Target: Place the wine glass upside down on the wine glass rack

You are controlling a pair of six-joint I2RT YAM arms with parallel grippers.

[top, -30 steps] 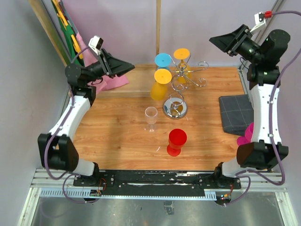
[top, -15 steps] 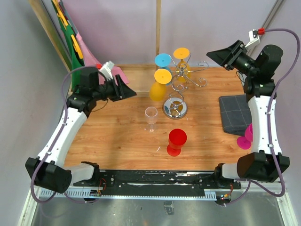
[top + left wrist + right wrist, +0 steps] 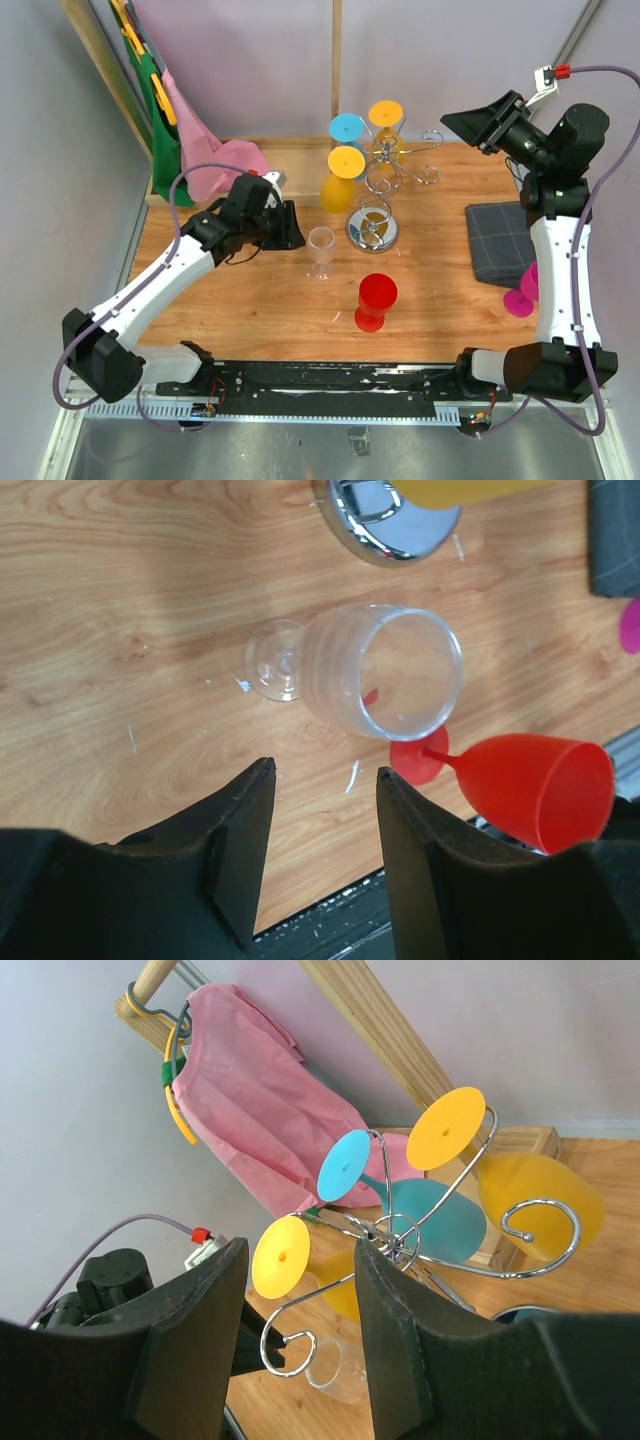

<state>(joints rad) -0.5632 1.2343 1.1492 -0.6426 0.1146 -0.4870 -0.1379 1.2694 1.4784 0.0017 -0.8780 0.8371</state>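
Observation:
A clear wine glass (image 3: 321, 250) stands upright on the wooden table, in front of and left of the chrome wine glass rack (image 3: 384, 232). A blue, an orange and a yellow glass hang upside down on the rack. My left gripper (image 3: 293, 226) is open and empty, low, just left of the clear glass. In the left wrist view the clear glass (image 3: 370, 670) lies ahead of the open gripper (image 3: 322, 770). My right gripper (image 3: 458, 118) is open and empty, high at the right, facing the rack (image 3: 395, 1228). The clear glass (image 3: 335, 1370) shows below the right gripper (image 3: 300, 1250).
A red wine glass (image 3: 377, 300) stands in front of the rack, also seen in the left wrist view (image 3: 540, 790). A grey cloth (image 3: 500, 240) and a pink glass (image 3: 522, 290) lie at the right edge. A pink cloth (image 3: 215, 165) hangs at the back left.
My left arm has swung down and to the right, from high at the back left to above the table beside the clear glass. My right arm has shifted only slightly.

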